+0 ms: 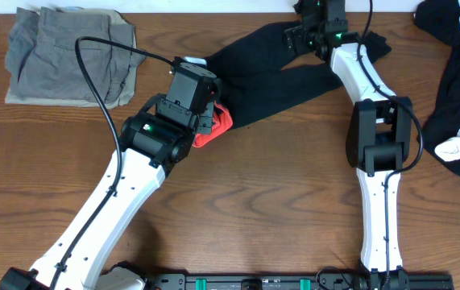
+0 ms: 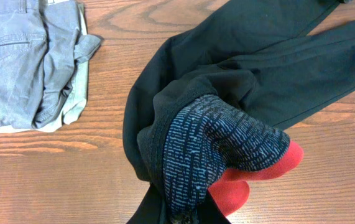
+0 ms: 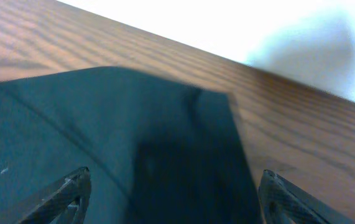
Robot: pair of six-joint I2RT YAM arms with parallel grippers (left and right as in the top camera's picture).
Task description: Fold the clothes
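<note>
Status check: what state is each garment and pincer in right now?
black garment: unfolded, band end bunched
left pincer: shut on its band end
right pincer: open over its far edge
grey trousers: folded, set aside
black-and-white heap: crumpled, unfolded

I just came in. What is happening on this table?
Two robot arms are handling a black garment. The left gripper is shut on it at its grey and red band. The right gripper stands open over the garment's other end. A folded grey garment lies near the table's corner.
</note>
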